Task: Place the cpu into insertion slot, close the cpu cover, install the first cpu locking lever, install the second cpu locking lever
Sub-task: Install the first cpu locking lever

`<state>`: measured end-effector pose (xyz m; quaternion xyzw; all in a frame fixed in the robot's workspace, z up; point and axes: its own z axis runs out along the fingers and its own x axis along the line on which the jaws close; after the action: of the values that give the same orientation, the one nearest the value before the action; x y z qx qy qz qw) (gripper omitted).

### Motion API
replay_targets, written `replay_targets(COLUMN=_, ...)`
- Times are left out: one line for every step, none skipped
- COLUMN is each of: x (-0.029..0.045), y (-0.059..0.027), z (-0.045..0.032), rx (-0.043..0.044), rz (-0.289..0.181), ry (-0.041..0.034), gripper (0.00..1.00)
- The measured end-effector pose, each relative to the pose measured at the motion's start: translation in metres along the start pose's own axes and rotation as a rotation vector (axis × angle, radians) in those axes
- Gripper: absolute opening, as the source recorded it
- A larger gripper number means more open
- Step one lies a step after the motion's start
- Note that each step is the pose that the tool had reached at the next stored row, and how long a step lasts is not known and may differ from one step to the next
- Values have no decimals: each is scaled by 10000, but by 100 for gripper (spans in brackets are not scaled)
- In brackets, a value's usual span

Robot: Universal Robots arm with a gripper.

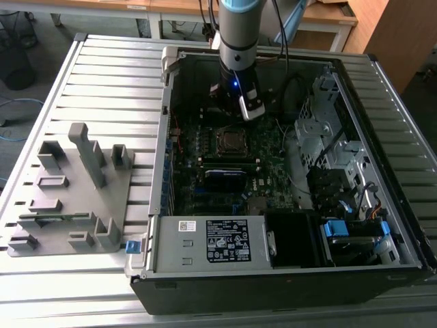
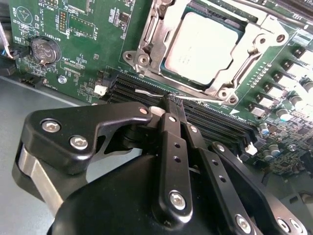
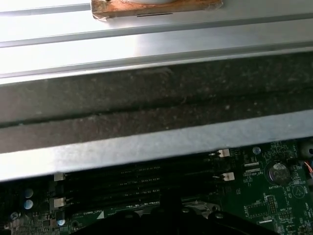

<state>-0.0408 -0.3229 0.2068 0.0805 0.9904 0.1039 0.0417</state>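
While my gripper (image 2: 174, 105) hung just above the long black memory slots (image 2: 146, 88) beside the socket, my fingers (image 2: 171, 147) were pressed together on nothing. My cpu (image 2: 203, 46) already lay in the insertion slot (image 1: 231, 141), mid-board in the exterior view, and the cpu cover (image 2: 244, 54) framed it, seemingly shut. I judged 2 steps done; whether either of the 2 locking levers was latched I could not tell.

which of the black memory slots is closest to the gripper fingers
The innermost memory slot, nearest to the cpu; the fingers sit right at its edge.
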Motion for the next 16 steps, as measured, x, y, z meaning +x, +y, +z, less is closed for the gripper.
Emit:
replay_targets(x=-3, y=-1, z=7, rx=0, rz=0, ry=0, gripper=11)
replay_targets(x=-5, y=-2, z=14, rx=0, rz=0, ry=0, gripper=11)
replay_targets(x=-7, y=-3, z=21, rx=0, rz=0, ry=0, gripper=11)
replay_targets(x=-8, y=-4, z=24, rx=0, rz=0, ry=-1, gripper=11)
replay_targets(x=-8, y=-4, z=24, rx=1, rz=1, ry=0, gripper=11)
replay_targets(x=-8, y=-4, z=24, rx=2, rz=1, ry=0, gripper=11)
replay_targets(x=-8, y=-4, z=24, rx=2, rz=1, ry=0, gripper=11)
replay_targets(x=-8, y=-4, z=25, rx=1, rz=0, ry=0, gripper=11)
replay_targets(x=-8, y=-4, z=28, rx=-2, rz=0, ry=-1, gripper=11)
replay_targets(x=-8, y=-5, z=34, rx=-5, rz=0, ry=-3, gripper=11)
replay_targets(x=-8, y=-7, z=43, rx=-4, rz=-1, ry=-2, gripper=11)
replay_targets(x=-7, y=-10, z=53, rx=-1, rz=-1, ry=-2, gripper=11)
replay_targets(x=-6, y=-12, z=65, rx=-1, rz=-1, ry=-1, gripper=11)
replay_targets(x=-5, y=-14, z=74, rx=-2, rz=0, ry=-1, gripper=11)
replay_targets(x=-5, y=-15, z=77, rx=0, rz=0, ry=0, gripper=11)
replay_targets(x=-6, y=-15, z=77, rx=1, rz=0, ry=1, gripper=11)
